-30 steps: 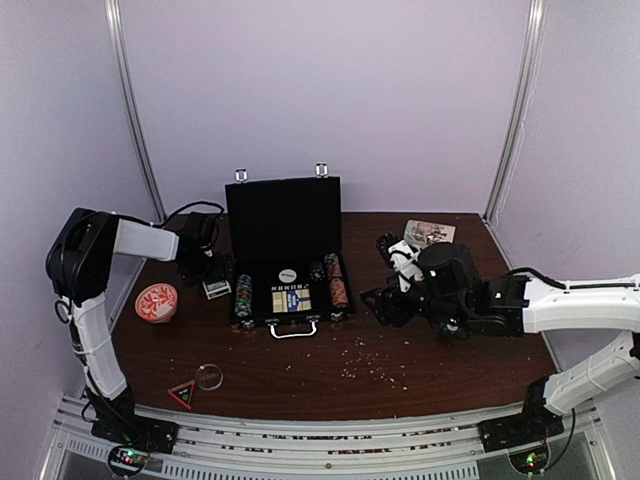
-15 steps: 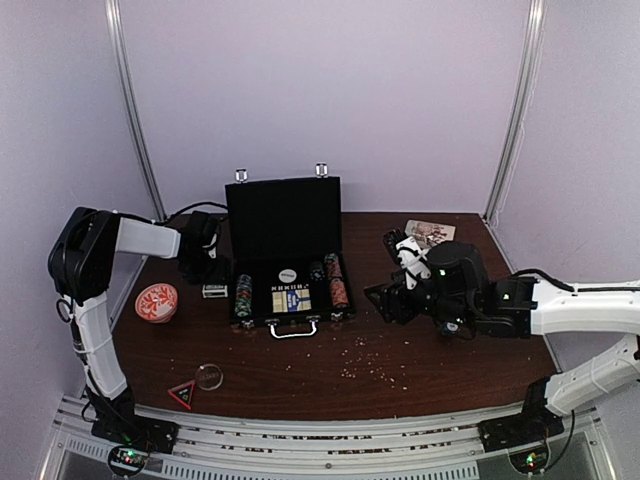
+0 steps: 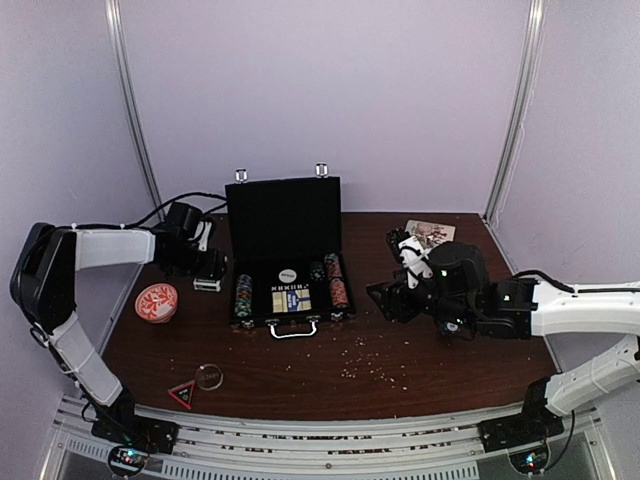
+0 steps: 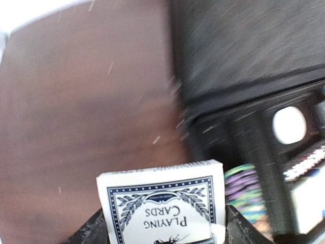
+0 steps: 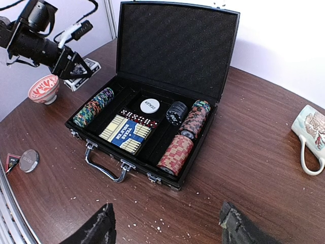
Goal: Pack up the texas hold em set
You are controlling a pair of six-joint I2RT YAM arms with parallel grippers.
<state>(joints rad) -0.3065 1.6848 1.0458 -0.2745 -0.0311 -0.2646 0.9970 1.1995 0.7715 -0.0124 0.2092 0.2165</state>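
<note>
The black briefcase (image 3: 285,235) lies open in the middle of the table, lid up. Its tray holds striped chip stacks (image 5: 94,107) (image 5: 175,152), a blue-and-yellow card deck (image 5: 125,133), a row of red dice (image 5: 139,117) and a white dealer button (image 5: 150,105). Just left of the case, my left gripper (image 3: 205,272) (image 4: 165,231) is shut on a white, blue-bordered box of playing cards (image 4: 162,198) (image 3: 208,285). My right gripper (image 3: 385,300) (image 5: 167,229) hovers open and empty over the table, right of the case and in front of it.
An orange-red patterned dish (image 3: 156,301) sits at the left. A white printed mug (image 3: 428,234) lies at the back right. A round clear disc (image 3: 209,376) and a red triangle (image 3: 182,393) rest near the front left edge. Crumbs (image 3: 365,360) dot the wood in front of the case.
My left gripper has closed on the playing-card box, and the left arm's elbow has swung down and to the left. The right arm shifted slightly to the right.
</note>
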